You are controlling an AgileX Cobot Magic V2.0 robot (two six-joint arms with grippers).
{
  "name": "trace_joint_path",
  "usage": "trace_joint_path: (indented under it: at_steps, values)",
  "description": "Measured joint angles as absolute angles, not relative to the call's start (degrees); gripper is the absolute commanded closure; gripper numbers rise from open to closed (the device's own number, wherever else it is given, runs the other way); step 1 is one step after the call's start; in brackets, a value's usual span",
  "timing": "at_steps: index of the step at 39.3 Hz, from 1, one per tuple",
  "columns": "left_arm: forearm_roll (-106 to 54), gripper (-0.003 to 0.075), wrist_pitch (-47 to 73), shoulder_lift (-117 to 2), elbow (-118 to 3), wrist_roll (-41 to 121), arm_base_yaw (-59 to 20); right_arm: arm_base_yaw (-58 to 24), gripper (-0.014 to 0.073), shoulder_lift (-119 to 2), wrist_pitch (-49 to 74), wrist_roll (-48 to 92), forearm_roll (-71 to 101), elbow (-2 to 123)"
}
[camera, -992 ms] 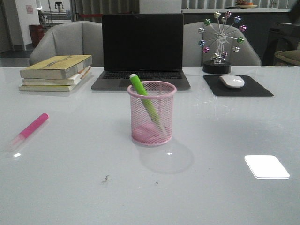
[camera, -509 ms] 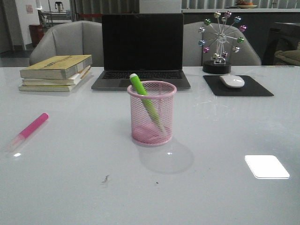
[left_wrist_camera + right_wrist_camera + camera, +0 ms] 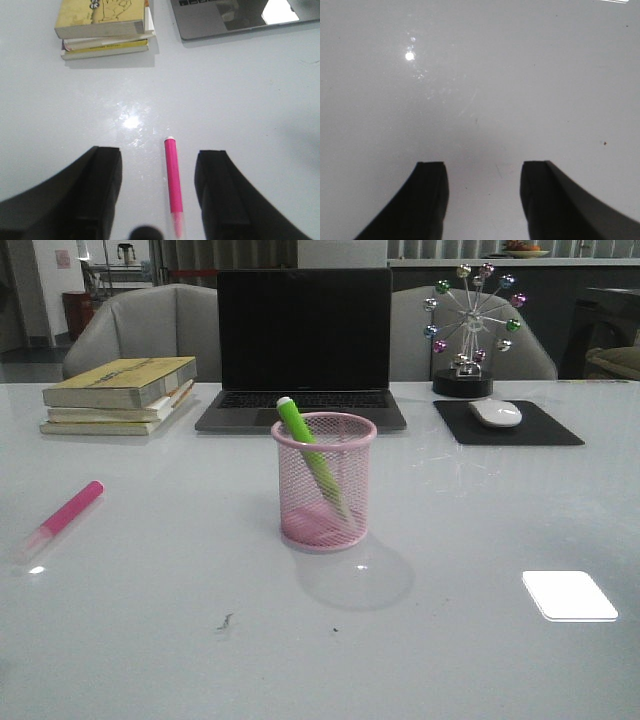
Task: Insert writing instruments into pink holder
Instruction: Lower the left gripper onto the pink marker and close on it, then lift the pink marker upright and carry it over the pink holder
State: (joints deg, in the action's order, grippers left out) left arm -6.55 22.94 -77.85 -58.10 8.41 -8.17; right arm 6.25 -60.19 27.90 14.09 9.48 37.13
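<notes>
Glossy white table (image 3: 480, 530), seen from my remote station. The round pink wire-mesh cup (image 3: 324, 481) stands at centre, the lime-green highlighter (image 3: 303, 442) leaning inside it. The bright pink highlighter (image 3: 173, 177) lies flat at the table's left, below my left gripper's (image 3: 158, 187) parted jaws. My right gripper (image 3: 484, 200) hangs with jaws apart over bare surface. Behind: stacked books (image 3: 120, 395), dark laptop (image 3: 303, 345), grey chairs (image 3: 150, 330).

Front cam fwd over table (image 3: 150, 640); wrist cams downward, close.
</notes>
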Motion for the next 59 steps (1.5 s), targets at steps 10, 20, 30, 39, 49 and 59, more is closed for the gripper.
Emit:
trace_joint_path:
  at_steps: [10,20,30,39,49,59]
  values:
    - [-11.23,0.0313,31.36,-92.52,-71.11,7.80,-8.17,6.25,0.0148,-60.19,27.99,14.09,9.48,37.13]
    - [-11.46,0.0313,40.89,-104.59,-81.55,6.91,-8.17,6.25,0.0148,-60.19,27.99,14.09,9.48,37.13]
    - [-11.46,0.0313,45.10,-112.47,-84.99,5.79,-8.17,6.25,0.0148,-60.19,27.99,14.09,9.48,37.13]
    - [-11.46,0.0313,46.92,-116.19,-85.12,5.57,-8.17,6.25,0.0148,-60.19,27.99,14.09,9.48,37.13]
    - [-11.35,0.0313,47.14,-118.06,-85.32,5.50,-8.17,6.25,0.0148,-60.19,27.99,14.09,9.48,37.13]
    - [-11.17,0.0318,47.14,-119.90,-85.89,5.50,-8.17,6.25,0.0148,-60.19,27.99,14.09,9.48,37.13]
